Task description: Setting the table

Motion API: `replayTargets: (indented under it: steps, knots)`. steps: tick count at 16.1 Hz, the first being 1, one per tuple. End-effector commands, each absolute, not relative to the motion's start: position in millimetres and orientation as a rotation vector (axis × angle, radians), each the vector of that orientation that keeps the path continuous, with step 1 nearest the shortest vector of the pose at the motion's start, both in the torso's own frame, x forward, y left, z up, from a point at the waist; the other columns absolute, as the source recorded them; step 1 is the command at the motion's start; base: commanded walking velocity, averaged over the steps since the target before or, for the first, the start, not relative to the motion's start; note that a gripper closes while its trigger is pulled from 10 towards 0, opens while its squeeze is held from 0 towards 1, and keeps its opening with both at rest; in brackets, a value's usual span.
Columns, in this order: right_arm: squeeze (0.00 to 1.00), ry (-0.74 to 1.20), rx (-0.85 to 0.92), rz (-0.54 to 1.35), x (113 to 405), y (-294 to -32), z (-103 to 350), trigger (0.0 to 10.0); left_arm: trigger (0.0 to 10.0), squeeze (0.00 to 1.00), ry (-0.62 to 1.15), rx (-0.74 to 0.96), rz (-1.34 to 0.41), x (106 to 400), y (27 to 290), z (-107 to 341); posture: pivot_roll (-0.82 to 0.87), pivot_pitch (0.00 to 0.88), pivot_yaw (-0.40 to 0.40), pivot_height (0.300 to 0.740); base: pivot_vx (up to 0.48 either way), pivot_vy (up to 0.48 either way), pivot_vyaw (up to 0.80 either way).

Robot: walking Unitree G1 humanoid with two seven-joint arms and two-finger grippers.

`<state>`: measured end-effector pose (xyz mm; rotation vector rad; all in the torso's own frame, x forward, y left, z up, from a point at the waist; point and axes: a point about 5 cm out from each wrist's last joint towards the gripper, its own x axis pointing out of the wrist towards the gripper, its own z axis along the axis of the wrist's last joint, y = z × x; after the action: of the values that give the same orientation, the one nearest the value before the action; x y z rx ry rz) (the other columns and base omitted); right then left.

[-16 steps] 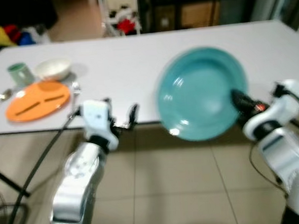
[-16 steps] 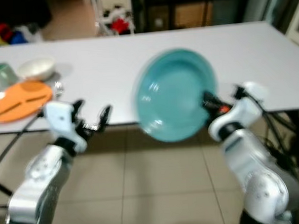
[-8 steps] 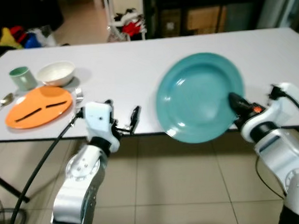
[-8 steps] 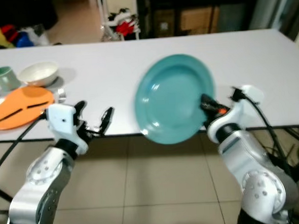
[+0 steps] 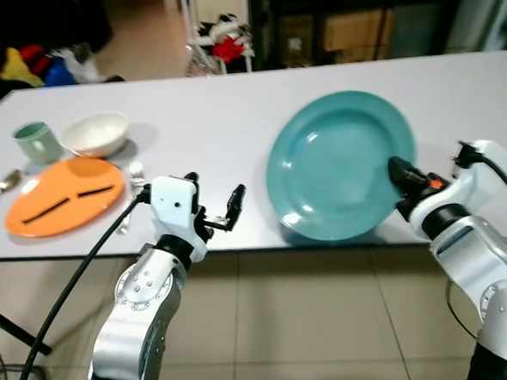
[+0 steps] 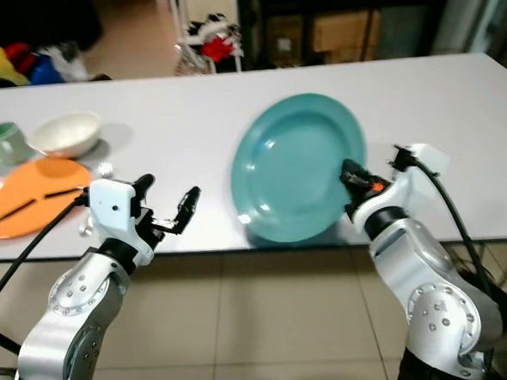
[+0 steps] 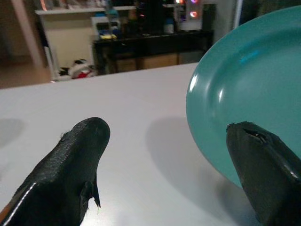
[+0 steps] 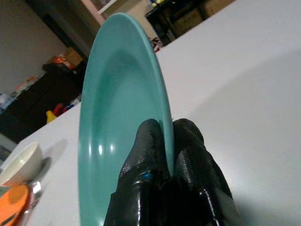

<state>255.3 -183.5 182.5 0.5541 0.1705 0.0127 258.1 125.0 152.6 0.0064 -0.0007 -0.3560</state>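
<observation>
Our right gripper [image 5: 400,171] pinches the teal plate [image 5: 342,163] tilted over the white table [image 5: 223,114]; left gripper [image 5: 215,203] spread, idle; next we'd prob. lay it flat.

There were two plates on the one white table [image 5: 206,115] — one teal plate [image 5: 342,163] and one orange plate [image 5: 62,196]. Across the orange one lay two thin dark sticks [image 5: 69,201]. One white bowl [image 5: 96,134] stood beside one pale green mug [image 5: 34,141]. One spoon [image 5: 5,182] showed at the table's left edge, and one metal utensil [image 5: 135,171] — whether fork or spoon could not be told — lay by the orange plate. Two silver arms were counted, each ending in one gripper: the left gripper [image 5: 213,203] and the right gripper [image 8: 168,141].
</observation>
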Motion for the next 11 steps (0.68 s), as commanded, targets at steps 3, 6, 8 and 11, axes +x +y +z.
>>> replayTargets:
  steps: [3, 6, 8, 11]
  knots:
    - [0.00, 0.162, 0.584, 0.063, 259.2, -173.6, 185.6, 10.0, 10.0, 0.00, -0.005, 0.028, -0.341, 258.9, 132.6, 154.4, 0.03, 0.000, 0.050, 0.740, 0.322, 0.000, 0.00]
    - [0.00, 0.162, 0.619, 0.041, 261.5, -176.6, 184.3, 10.0, 10.0, 0.00, -0.004, 0.032, -0.346, 258.9, 132.5, 154.1, 0.04, 0.000, 0.052, 0.740, 0.322, 0.000, 0.00]
    - [0.00, 0.162, 0.645, 0.034, 262.8, -177.5, 183.9, 10.0, 10.0, 0.00, -0.004, 0.035, -0.352, 259.1, 132.4, 154.1, 0.04, 0.000, 0.056, 0.740, 0.321, 0.000, 0.00]
    - [0.00, 0.207, 0.680, 0.029, 266.1, -178.8, 178.5, 10.0, 10.0, 0.00, 0.018, 0.042, -0.399, 259.4, 127.7, 151.8, 0.04, 0.000, 0.062, 0.740, 0.296, 0.000, 0.00]
